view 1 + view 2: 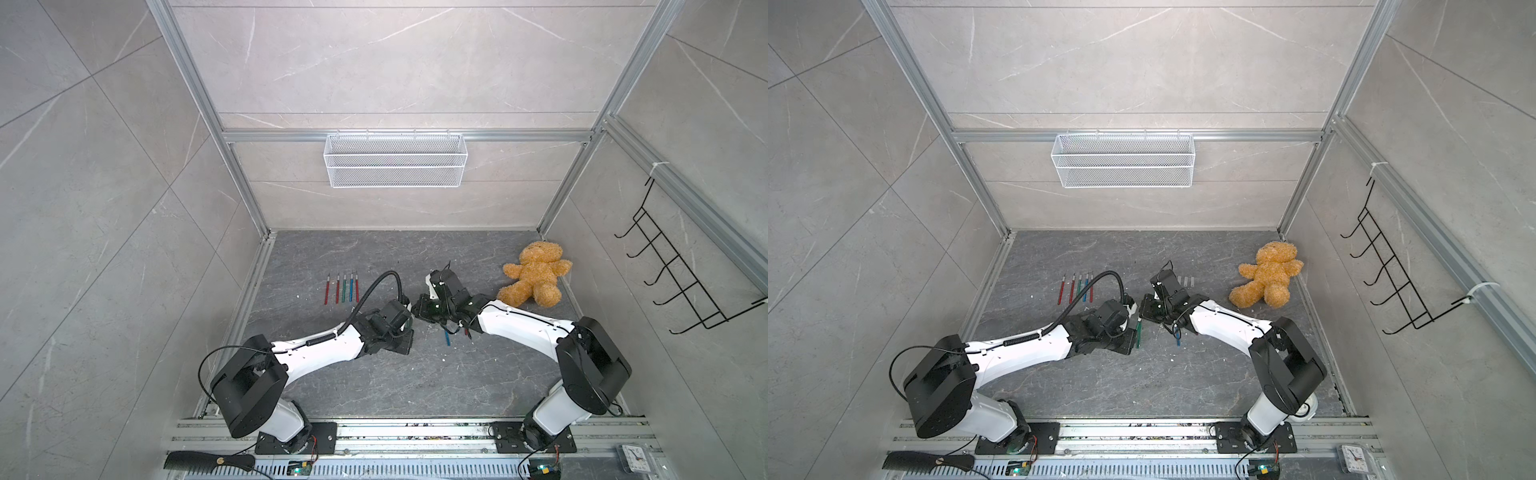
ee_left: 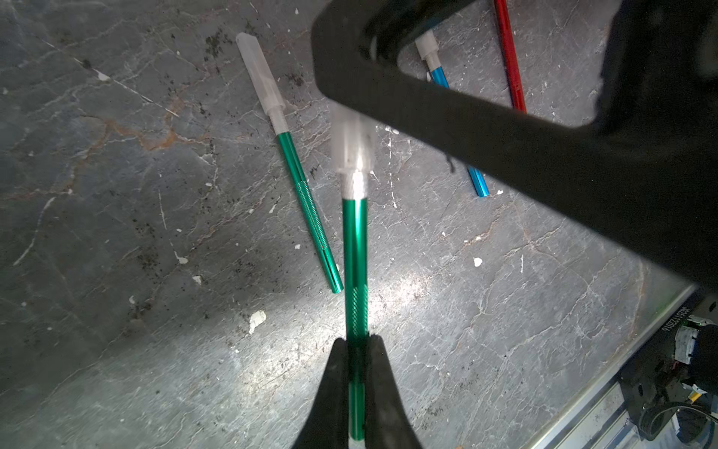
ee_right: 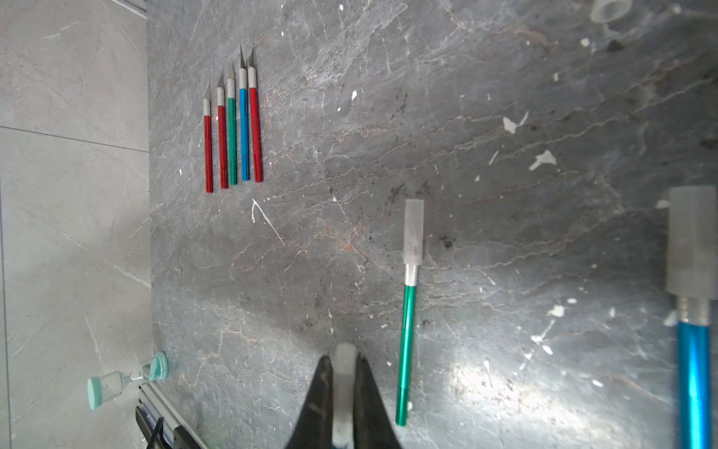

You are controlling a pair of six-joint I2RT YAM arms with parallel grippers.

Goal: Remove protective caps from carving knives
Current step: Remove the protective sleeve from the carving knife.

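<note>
The left jaws clamp the green knife (image 2: 355,252) by its handle; the right jaws clamp its cap (image 3: 345,373). Separate them along the knife's long axis.

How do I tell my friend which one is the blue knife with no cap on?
Find the white wire basket on the back wall, then look down and left to the tidy row of five bare-bladed knives on the grey table. The blue knife is second from the end nearest the teddy bear, the only blue handle among three red and one green.
</note>
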